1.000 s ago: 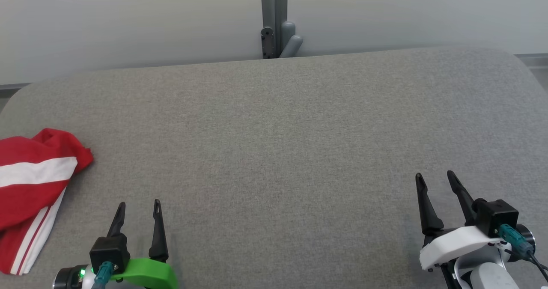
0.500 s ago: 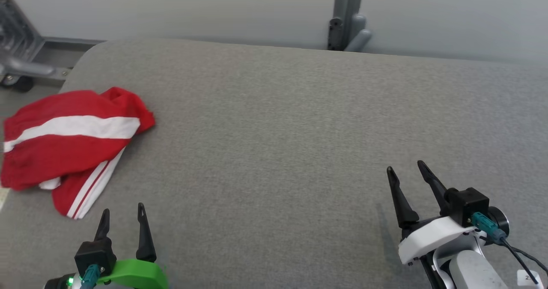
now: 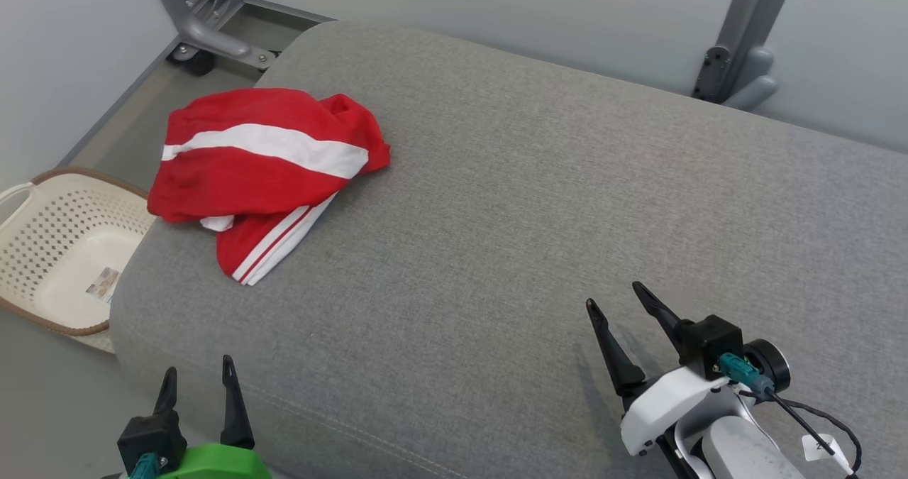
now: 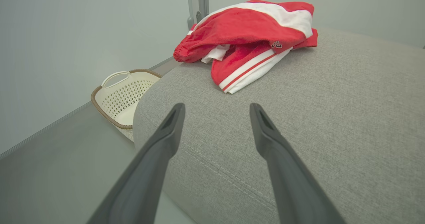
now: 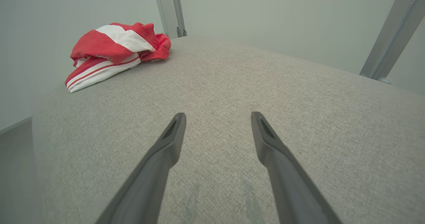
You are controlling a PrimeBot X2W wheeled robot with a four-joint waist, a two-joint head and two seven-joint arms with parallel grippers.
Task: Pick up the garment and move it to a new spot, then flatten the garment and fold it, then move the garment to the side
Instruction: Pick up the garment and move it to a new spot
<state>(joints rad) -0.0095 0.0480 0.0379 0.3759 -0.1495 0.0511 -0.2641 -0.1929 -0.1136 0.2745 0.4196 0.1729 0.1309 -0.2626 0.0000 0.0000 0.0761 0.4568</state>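
The left gripper (image 3: 198, 367) stood spread and empty at the near left corner of the grey cushion (image 3: 539, 202), and its arm was the nearer one. The red garment (image 3: 241, 174) lay straight ahead of it by the cushion's far left edge. The right gripper (image 3: 613, 294), also spread and empty, sat well apart. The garment was crumpled and white-striped, with its striped end pointing back toward the left gripper.

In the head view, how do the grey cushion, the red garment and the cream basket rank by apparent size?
1. grey cushion
2. red garment
3. cream basket, though cut off at the edge and lower down, so unsure
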